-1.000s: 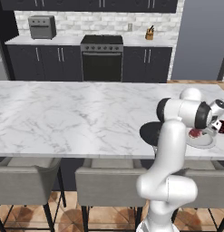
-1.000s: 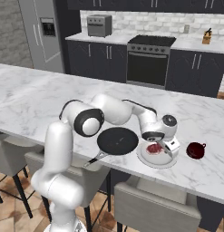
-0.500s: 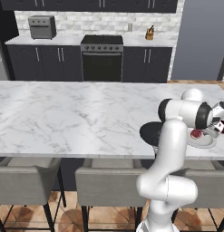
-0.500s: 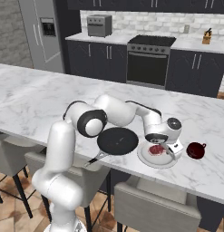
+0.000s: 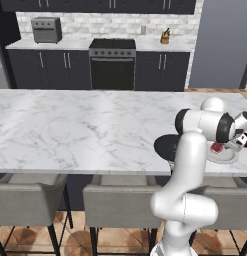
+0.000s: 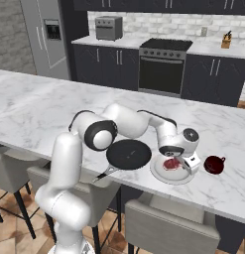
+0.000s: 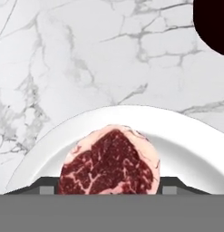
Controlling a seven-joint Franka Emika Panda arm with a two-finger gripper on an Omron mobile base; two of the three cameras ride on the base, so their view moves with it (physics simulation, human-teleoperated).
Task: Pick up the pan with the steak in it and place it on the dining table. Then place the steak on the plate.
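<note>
Steak (image 7: 109, 161) lies on the plate (image 7: 186, 136), directly between the gripper (image 6: 182, 161) fingertips (image 7: 46, 186), which stand spread at either side of the meat. Whether they touch it cannot be told. Plate sits on the dining table (image 6: 34, 111), just beside the empty pan (image 6: 128, 154).

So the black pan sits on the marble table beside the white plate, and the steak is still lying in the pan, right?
Not quite. The steak lies on the plate, not in the pan, which is empty. The right base view and the hand view both show it. The rest holds: pan and plate sit side by side on the dining table.
</note>
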